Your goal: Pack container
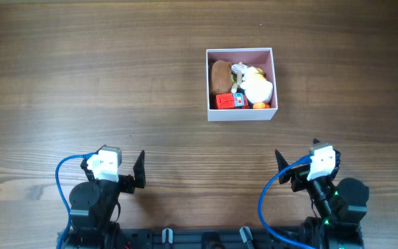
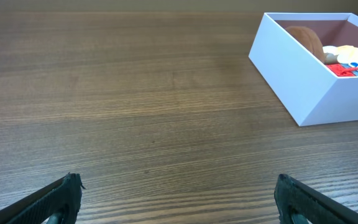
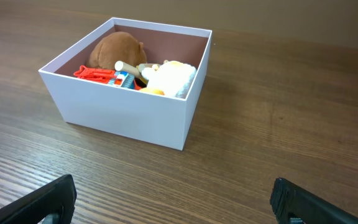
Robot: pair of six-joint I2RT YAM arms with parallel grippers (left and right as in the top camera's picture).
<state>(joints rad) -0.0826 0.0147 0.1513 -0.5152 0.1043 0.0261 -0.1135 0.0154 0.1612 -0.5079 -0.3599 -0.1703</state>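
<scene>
The container (image 1: 240, 115), a white square box with a pale pink inside, stands right of the table's middle. It also shows in the left wrist view (image 2: 297, 74) and in the right wrist view (image 3: 129, 118). In it lie a brown plush toy (image 1: 220, 76), a white and yellow plush toy (image 1: 257, 86) and a red toy (image 1: 228, 101). My left gripper (image 1: 141, 171) is open and empty at the front left, its jaws wide apart in the left wrist view (image 2: 178, 196). My right gripper (image 1: 280, 166) is open and empty at the front right, also seen in the right wrist view (image 3: 173, 199).
The wooden table (image 1: 81, 83) carries only the box. Blue cables (image 1: 64, 180) loop beside both arm bases at the front edge.
</scene>
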